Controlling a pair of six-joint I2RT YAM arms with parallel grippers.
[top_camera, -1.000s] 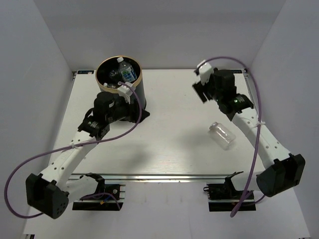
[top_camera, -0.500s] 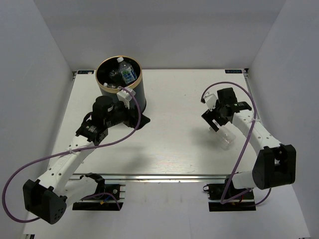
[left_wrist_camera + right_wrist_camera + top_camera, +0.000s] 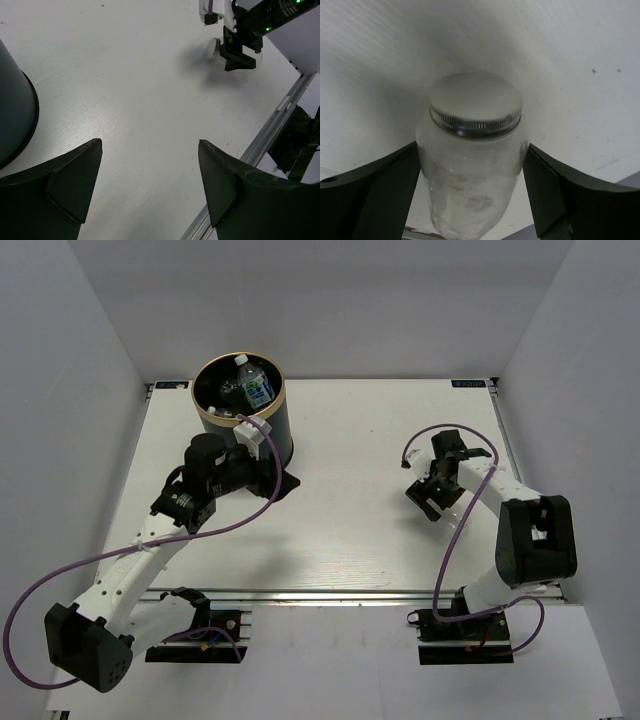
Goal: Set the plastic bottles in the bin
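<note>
The clear bottle [image 3: 472,170] lies on its side on the right part of the table [image 3: 350,440], well apart from the bin [image 3: 280,435]. Its wide pale cap [image 3: 476,102] points toward the wrist camera. The walls look cloudy and thin, and the ribbed ring under the cap is the only firm edge we see. We judge it light and apt to roll.

The right gripper [image 3: 432,500] is down over the bottle with its fingers [image 3: 375,190] spread wide, one at each flank just below the cap. They are at or just off the wall, and we see no squeeze yet. We should close slowly and squarely across the body below the ring, so the bottle neither squirts out nor rolls. Then we should lift clear before swinging left.

In the bin a blue-labelled bottle [image 3: 257,388] shows among others. The left gripper [image 3: 150,145] hangs beside the bin, spread wide and holding nothing.
</note>
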